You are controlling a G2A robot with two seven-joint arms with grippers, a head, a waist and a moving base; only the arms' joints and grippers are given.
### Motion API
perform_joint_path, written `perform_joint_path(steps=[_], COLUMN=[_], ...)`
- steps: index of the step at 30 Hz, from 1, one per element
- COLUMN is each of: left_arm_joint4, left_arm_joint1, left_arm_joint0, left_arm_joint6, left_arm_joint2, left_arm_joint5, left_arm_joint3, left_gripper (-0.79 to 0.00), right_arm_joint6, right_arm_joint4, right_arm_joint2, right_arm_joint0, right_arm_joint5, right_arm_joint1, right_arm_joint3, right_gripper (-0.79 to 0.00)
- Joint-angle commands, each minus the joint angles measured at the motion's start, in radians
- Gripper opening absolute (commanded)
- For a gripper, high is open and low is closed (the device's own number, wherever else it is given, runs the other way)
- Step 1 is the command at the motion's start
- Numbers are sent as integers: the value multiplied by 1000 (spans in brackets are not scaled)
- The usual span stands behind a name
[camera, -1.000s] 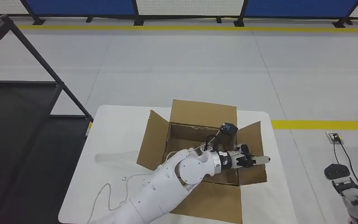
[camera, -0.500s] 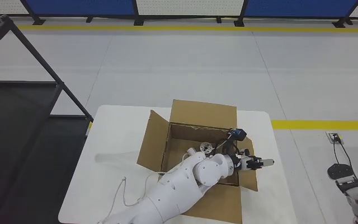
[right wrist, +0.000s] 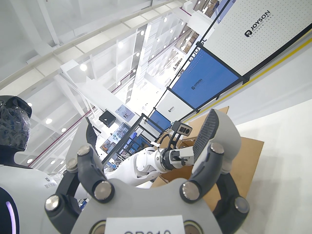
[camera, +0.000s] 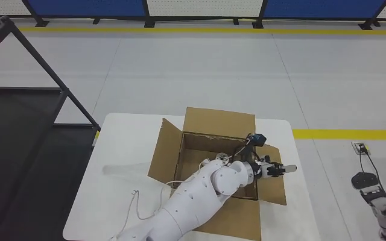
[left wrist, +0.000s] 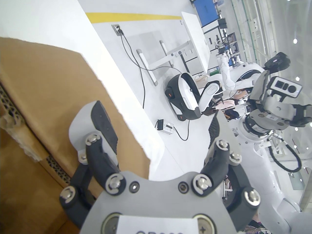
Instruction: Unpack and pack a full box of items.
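Where a white rectangular table (camera: 129, 144) fills the lower part of the top view, an open brown cardboard box (camera: 220, 122) sits on its middle, all four flaps folded outward. The white left arm reaches across the open box from the near side toward the right flap. The left gripper (camera: 283, 169) hangs over that flap, near its outer edge.

On the left wrist view, the left gripper (left wrist: 157, 110) has its two black-padded fingers spread wide with nothing between them. One finger (left wrist: 103, 122) lies over the torn edge of the brown box (left wrist: 48, 79) flap, but whether it touches the cardboard cannot be told. The other finger is over the floor beyond the edge of the table (left wrist: 36, 5).

Inside the box, a small round pale item (camera: 222, 158) lies on the bottom near the far wall, just beside the arm. It is too small to identify. A thin white cable (camera: 136, 202) trails over the table on the near left side of the box.

On the right wrist view, the right gripper (right wrist: 151, 120) is off to the right of the table (right wrist: 280, 171), well apart from the box (right wrist: 246, 152). It is tilted up toward the ceiling, its fingers spread apart and holding nothing.
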Motion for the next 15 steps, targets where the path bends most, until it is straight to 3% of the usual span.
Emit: perform_joint_path(steps=[1,6,9,12,15], left_arm_joint4=[-5,3,41,117,227], left_arm_joint1=[10,63,115,180,247], left_arm_joint0=[-1,13,55,138,288], left_arm_joint6=[17,53,57,36,-21], left_arm_joint2=[-32,-144,-235,-360,-514], left_arm_joint5=[-40,-136,-174,-167,-107], left_arm_joint3=[1,-46,-142,-326,-606], left_gripper=[0,0,0,0,0], right_arm_joint6=[-28,-95,-109,-114,-116], right_arm_joint4=[-17,-104,-151,-195,-248], right_arm_joint2=[0,-19,-41,-66,-99], right_arm_joint0=[7,35,52,68,91], right_arm_joint5=[9,45,69,87,124], right_arm_joint1=[-1,-5,-6,-6,-6], right_arm_joint3=[4,-9,-35,-73,-108], right_gripper=[0,0,0,0,0])
